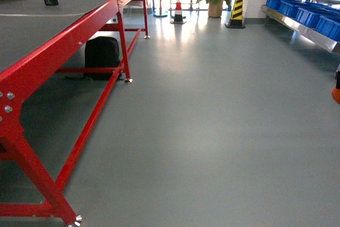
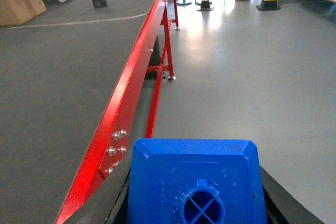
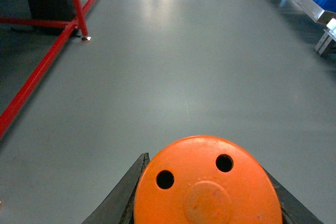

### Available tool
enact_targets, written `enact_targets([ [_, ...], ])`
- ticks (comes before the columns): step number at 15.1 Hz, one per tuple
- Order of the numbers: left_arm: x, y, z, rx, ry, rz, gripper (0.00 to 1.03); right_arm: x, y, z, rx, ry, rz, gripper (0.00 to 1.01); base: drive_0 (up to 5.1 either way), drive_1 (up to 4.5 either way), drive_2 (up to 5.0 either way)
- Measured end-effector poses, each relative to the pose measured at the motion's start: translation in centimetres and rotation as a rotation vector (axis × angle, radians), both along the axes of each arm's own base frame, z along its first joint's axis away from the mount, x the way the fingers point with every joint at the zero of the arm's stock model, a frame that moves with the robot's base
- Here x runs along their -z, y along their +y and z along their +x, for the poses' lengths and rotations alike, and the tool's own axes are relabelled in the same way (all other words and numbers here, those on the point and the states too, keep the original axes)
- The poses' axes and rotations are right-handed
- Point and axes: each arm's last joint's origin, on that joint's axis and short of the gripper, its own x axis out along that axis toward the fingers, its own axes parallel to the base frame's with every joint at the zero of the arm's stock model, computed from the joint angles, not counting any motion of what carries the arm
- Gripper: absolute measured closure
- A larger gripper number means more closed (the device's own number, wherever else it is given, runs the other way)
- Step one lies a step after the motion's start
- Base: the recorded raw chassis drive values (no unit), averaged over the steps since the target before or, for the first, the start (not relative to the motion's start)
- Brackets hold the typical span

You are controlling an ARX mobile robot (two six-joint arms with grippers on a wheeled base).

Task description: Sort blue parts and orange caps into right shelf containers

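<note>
Both parts in hand, shelf not yet reached

The shelf [image 1: 297,25] with its blue crates [image 1: 311,15] stands far off across the floor; the left fingers [image 2: 197,203] grasp a blue part [image 2: 194,177], the right fingers [image 3: 207,192] an orange cap [image 3: 207,182], neither dropped yet; both parts' lower halves are cut off, crate insides hidden

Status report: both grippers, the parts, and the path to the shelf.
Left gripper shut on blue part. Right gripper shut on orange cap. Floor to shelf and crates open.
</note>
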Motion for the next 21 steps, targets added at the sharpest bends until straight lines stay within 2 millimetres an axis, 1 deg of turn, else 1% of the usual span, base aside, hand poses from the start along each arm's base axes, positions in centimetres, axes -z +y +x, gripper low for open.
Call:
enact_targets([
  [21,0.04,-0.01,0.03,0.000,0.002,0.000,0.59,0.04,0.00,0.00,0.000,0.003,0.000,0.57,0.1,4.39,-4.3],
])
